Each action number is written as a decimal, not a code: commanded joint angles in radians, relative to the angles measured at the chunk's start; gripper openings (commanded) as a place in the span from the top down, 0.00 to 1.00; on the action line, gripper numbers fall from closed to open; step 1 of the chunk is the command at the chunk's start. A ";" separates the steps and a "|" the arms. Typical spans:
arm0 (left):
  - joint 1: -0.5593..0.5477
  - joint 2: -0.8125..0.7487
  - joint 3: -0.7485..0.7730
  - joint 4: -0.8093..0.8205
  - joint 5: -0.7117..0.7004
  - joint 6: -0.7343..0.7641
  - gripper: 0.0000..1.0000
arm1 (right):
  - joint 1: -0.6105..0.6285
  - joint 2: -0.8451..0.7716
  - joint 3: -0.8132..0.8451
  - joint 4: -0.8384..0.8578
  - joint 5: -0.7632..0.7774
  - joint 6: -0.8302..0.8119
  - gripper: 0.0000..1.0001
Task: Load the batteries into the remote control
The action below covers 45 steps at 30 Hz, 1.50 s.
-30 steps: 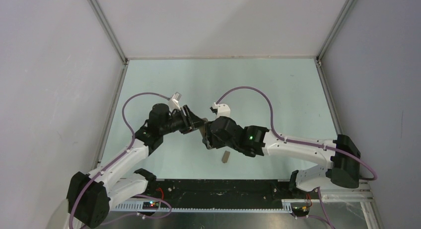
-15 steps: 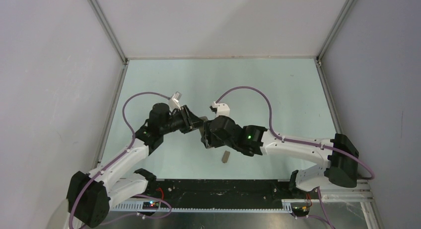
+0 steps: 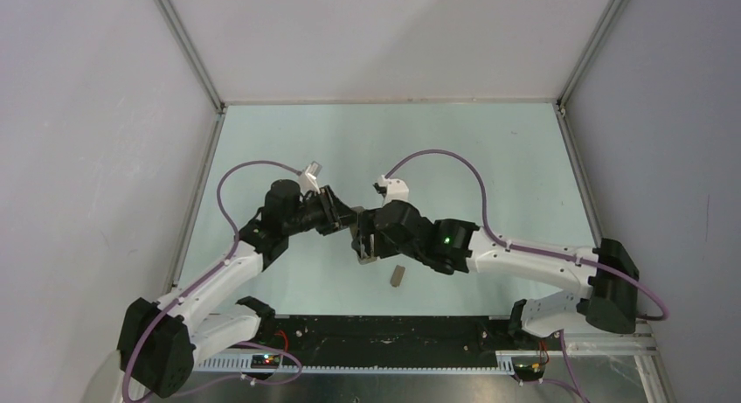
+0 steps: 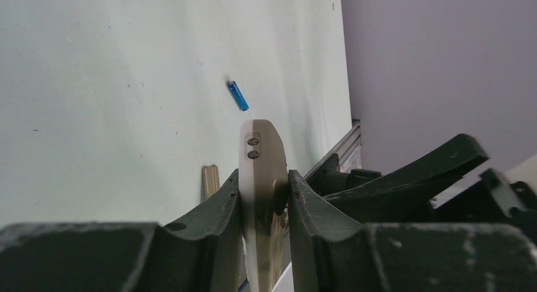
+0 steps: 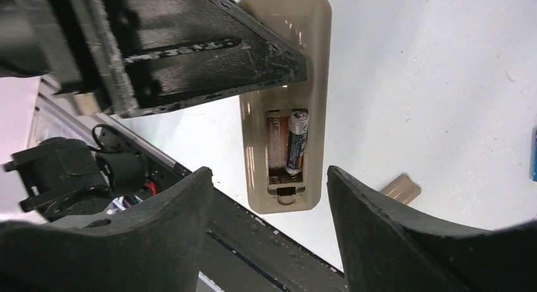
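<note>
My left gripper (image 4: pixel 263 176) is shut on the remote control (image 4: pixel 259 146) and holds it edge-on above the table. In the right wrist view the remote's beige back (image 5: pixel 313 45) faces the camera with its compartment open. The dark battery (image 5: pixel 296 142) lies in the right slot and the left slot is empty. My right gripper (image 5: pixel 267 178) is open and empty, its fingers either side of the remote's lower end without touching it. The blue battery (image 4: pixel 238 95) lies on the table beyond the remote. In the top view the two grippers, left (image 3: pixel 339 218) and right (image 3: pixel 365 244), meet mid-table.
The small beige cover piece (image 3: pixel 398 275) lies on the table near the front edge, also in the left wrist view (image 4: pixel 210 178) and the right wrist view (image 5: pixel 400 189). The black front rail (image 3: pixel 393 329) runs just in front of it. Grey walls enclose the table.
The right arm has shifted slightly, its elbow stretching a little to the right. The left gripper still holds the remote in the same place.
</note>
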 commanded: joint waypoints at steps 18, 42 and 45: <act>-0.003 -0.015 0.098 -0.115 0.146 0.188 1.00 | -0.054 -0.074 0.008 0.081 -0.064 -0.198 0.76; -0.003 -0.025 0.104 -0.125 0.157 0.210 1.00 | -0.052 0.005 0.008 0.076 -0.170 -0.208 0.89; -0.003 -0.029 0.100 -0.127 0.143 0.208 1.00 | -0.053 0.008 -0.002 0.095 -0.193 -0.194 0.91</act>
